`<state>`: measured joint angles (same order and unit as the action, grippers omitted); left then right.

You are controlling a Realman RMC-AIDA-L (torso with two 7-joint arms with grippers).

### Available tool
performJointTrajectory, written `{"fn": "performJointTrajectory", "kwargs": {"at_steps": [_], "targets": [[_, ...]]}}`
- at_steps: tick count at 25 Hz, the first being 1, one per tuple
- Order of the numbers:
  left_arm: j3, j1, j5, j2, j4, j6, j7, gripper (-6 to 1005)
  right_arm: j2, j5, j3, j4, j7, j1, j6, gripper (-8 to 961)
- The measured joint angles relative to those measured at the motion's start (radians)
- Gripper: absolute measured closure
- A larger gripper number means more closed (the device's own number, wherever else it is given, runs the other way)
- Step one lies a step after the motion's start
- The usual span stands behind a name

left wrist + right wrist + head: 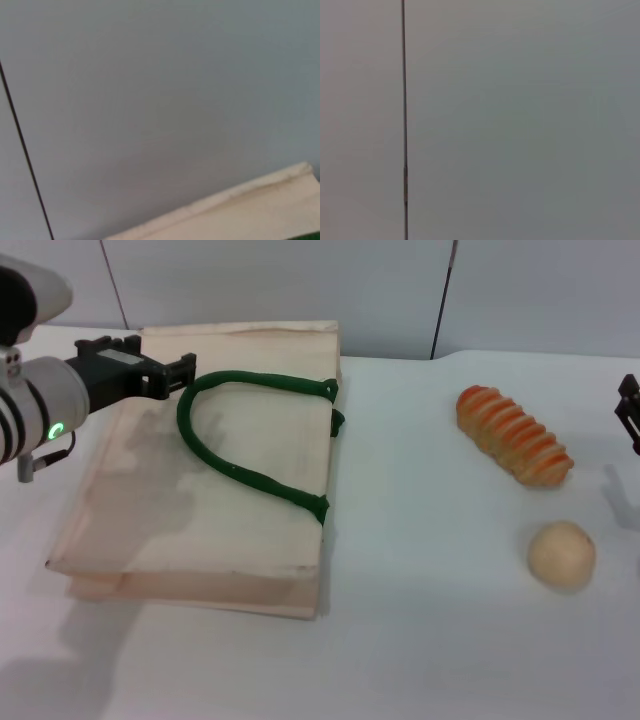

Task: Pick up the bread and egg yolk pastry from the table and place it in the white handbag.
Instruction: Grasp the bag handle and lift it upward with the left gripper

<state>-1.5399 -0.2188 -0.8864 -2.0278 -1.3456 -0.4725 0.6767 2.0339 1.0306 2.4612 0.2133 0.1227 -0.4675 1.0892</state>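
The striped bread and round egg yolk pastry sat right of the flat white handbag, well apart.

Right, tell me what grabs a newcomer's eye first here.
The big white handbag lying flat on the table's left side, its green handles looped on top. To its right sit the striped bread and, nearer the robot, the round egg yolk pastry. The left claw hovers over the bag's far corner.
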Motion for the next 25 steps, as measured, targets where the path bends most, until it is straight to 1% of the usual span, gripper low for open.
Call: {"fn": "performJointTrajectory", "kwargs": {"at_steps": [4, 7, 16, 22, 25], "targets": [[0.011, -0.057, 0.108, 0.0, 0.027, -0.071, -0.103, 252, 0.0, 0.0, 0.001, 0.0, 0.0, -0.004, -0.001, 224], [0.013, -0.084, 0.162, -0.001, 0.042, -0.104, -0.155, 253, 0.0, -0.001, 0.001, 0.0, 0.0, -0.006, -0.002, 224], [0.015, -0.097, 0.177, -0.001, 0.07, -0.121, -0.171, 252, 0.002, 0.001, 0.001, 0.0, 0.0, -0.008, -0.002, 224], [0.048, -0.121, 0.2, -0.001, 0.131, -0.129, -0.176, 252, 0.002, 0.002, 0.001, 0.009, 0.001, -0.008, -0.002, 224], [0.051, -0.129, 0.206, -0.002, 0.142, -0.127, -0.178, 252, 0.002, 0.002, 0.001, 0.009, 0.001, -0.008, -0.002, 224]]}}
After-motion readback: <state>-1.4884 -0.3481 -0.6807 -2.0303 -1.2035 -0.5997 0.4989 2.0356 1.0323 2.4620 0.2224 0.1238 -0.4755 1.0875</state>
